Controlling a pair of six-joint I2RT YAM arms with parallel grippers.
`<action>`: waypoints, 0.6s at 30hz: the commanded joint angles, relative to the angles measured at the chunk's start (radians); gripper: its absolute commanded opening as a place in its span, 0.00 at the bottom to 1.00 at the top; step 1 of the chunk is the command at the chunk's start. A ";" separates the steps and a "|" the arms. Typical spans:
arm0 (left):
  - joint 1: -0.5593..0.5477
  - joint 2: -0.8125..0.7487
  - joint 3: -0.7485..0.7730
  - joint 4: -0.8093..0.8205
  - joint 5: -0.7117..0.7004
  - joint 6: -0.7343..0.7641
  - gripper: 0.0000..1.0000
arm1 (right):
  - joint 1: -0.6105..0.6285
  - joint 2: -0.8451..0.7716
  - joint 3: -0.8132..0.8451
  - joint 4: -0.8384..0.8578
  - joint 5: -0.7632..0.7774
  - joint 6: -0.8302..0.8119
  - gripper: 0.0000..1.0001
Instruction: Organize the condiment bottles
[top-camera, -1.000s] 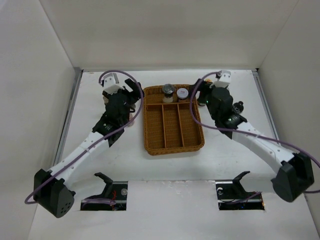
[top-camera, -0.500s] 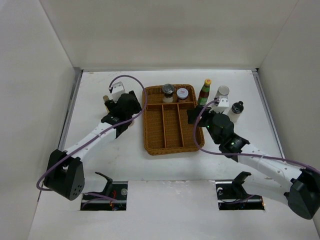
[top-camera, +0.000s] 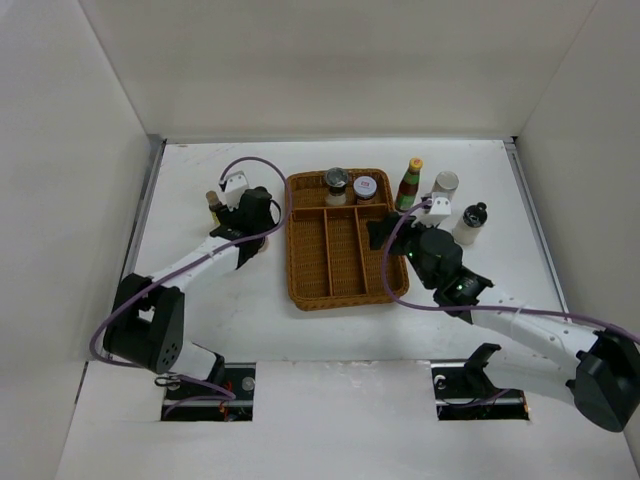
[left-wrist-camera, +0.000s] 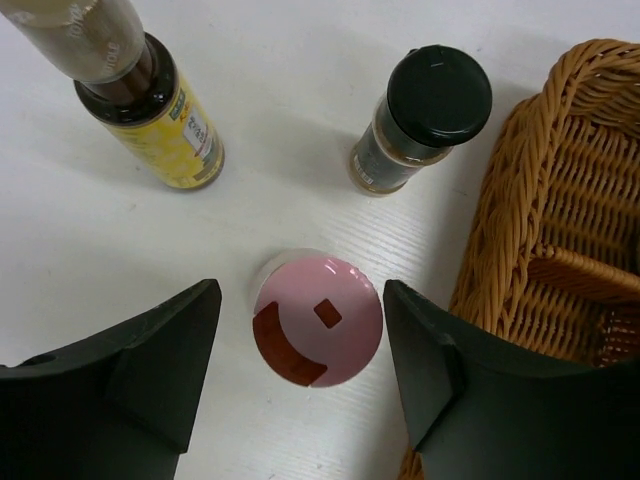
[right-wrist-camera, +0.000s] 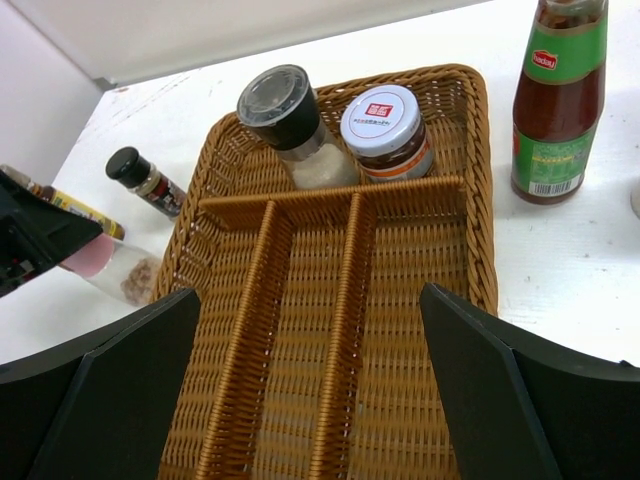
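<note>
So the wicker tray (top-camera: 345, 262) sits mid-frame overhead, with two jars in its top compartment: dark-lidded grinder (top-camera: 336, 180) and white-lidded jar (top-camera: 365, 187). Three stand to its upper right: red-green bottle (top-camera: 409, 185), white shaker (top-camera: 445, 184), black-capped bottle (top-camera: 470, 222). The left arm (top-camera: 195, 265), bent over the spot left of the tray, mostly hides three more, which its wrist cam shows clearly. There the left gripper (left-wrist-camera: 303, 300) straddles the pink-lidded jar (left-wrist-camera: 318, 317), fingers loose, not clamped. The yellow-labelled bottle (left-wrist-camera: 150, 100) and black-capped jar (left-wrist-camera: 425, 120) stand above. The right gripper (right-wrist-camera: 310, 300) hangs wide open, empty, over the tray.

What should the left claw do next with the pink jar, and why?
Probably close the left gripper on the pink-lidded jar. Its fingers stand on either side of the lid, not yet gripping it, and the jar is outside the wicker tray.
</note>
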 joint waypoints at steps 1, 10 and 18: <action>0.006 0.013 -0.006 0.073 0.019 -0.006 0.60 | 0.007 0.006 -0.006 0.074 0.014 0.005 0.98; -0.069 -0.235 -0.014 0.042 -0.027 0.014 0.34 | 0.001 -0.047 -0.030 0.089 0.015 0.012 0.98; -0.189 -0.173 0.179 0.128 -0.022 0.047 0.37 | -0.008 -0.064 -0.050 0.112 0.032 0.016 0.98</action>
